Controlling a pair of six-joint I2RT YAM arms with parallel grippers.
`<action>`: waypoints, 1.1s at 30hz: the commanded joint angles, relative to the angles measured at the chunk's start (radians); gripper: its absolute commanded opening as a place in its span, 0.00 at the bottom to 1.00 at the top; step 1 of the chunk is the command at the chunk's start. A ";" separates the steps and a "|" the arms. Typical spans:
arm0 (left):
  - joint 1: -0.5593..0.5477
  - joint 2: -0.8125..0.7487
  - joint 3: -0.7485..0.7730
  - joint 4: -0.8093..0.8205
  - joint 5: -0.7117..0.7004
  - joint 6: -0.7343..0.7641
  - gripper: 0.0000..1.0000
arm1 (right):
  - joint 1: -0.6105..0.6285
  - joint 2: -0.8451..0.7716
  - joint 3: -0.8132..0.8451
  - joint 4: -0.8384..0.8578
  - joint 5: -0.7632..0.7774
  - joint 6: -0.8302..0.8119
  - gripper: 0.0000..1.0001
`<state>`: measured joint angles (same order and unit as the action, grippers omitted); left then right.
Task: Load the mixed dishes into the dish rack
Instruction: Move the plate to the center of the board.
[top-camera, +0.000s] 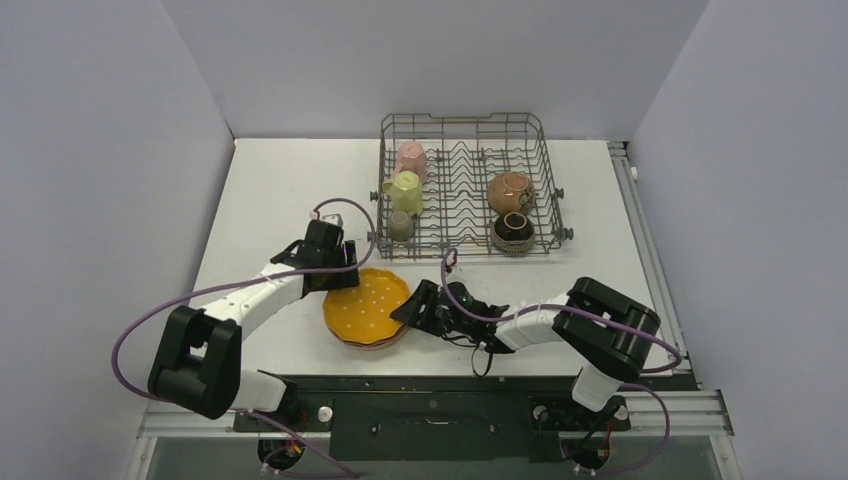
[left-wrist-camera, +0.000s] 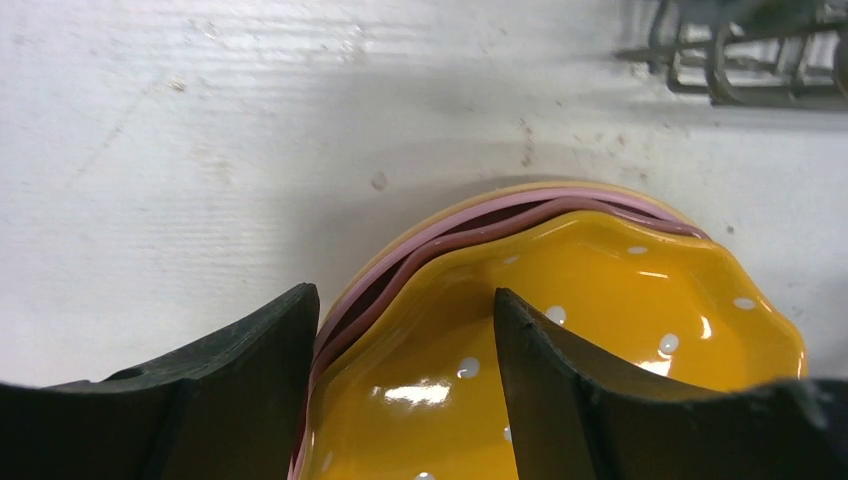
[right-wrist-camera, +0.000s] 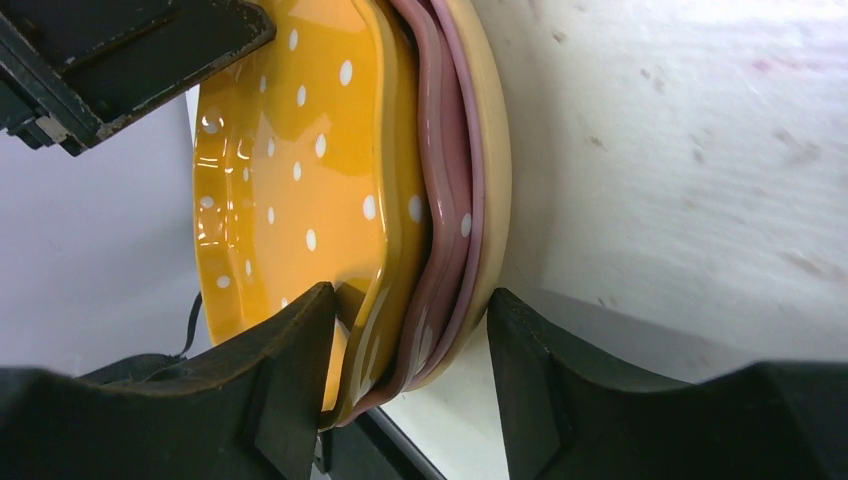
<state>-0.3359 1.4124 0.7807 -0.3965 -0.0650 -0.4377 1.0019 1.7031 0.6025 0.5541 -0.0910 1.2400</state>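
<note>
Now | rack (top-camera: 549, 178): 3 cups (top-camera: 410, 158) (top-camera: 405, 191) (top-camera: 400, 226), 2 bowls (top-camera: 509, 191) (top-camera: 512, 231) | left hand (left-wrist-camera: 405, 300), right hand (right-wrist-camera: 410, 300) astride plate stack (top-camera: 368, 305), grip unclear

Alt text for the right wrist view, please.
The right gripper straddles the rims of stacked plates, one black finger on each side. A dotted orange plate is on top, a pink plate under it, a cream plate lowest, all on a white table.
</note>
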 joint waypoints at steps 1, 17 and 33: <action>-0.159 -0.047 -0.154 -0.025 0.234 -0.190 0.59 | 0.013 -0.077 -0.103 0.005 0.011 -0.043 0.17; -0.669 -0.093 -0.194 0.121 0.147 -0.450 0.61 | 0.030 -0.816 -0.405 -0.555 0.235 -0.057 0.17; -0.632 -0.299 -0.025 -0.157 -0.072 -0.344 0.85 | 0.025 -0.951 0.022 -1.235 0.486 -0.277 0.58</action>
<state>-1.0058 1.1988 0.6788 -0.4450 -0.1005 -0.8379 1.0286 0.7563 0.4637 -0.4915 0.2611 1.0737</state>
